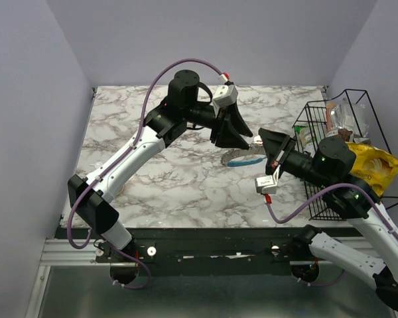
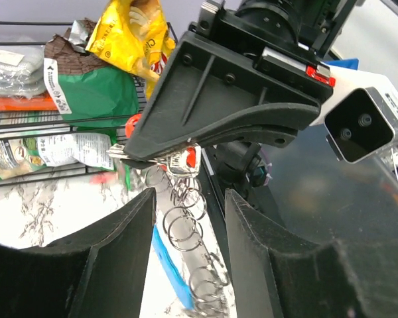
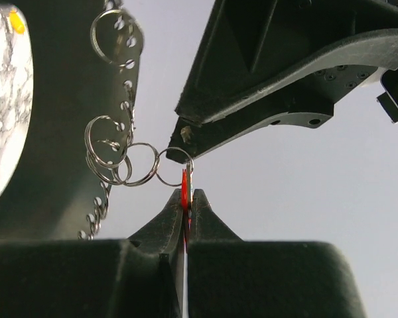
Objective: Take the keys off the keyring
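Reaching in from both sides in the top view, our left gripper (image 1: 231, 136) and right gripper (image 1: 268, 142) meet almost tip to tip above the right half of the marble table (image 1: 152, 185). The keyring (image 1: 242, 159) hangs in the air just near of them, its long axis left to right. A wire basket (image 1: 318, 132) of snack bags stands at the right edge.

From the left wrist, we see our left fingers (image 2: 86, 265) spread wide and gripping nothing. A chain of small split rings (image 2: 182, 218) hangs down through the gap between them. It drops from a red-headed key (image 2: 191, 157) held in the right claw above, toward the blue part of the loop below.

From the right wrist, our right claw is pinched tight on the red key, which stands edge-on and upright between the pads. The rings run off it to the left in a roughly level line before joining the hanging chain. The left claw's tip sits just above the first ring.

We judge that the coming move turns on this: the first ring lies directly between the two claws, and the free left claw is placed to take it.
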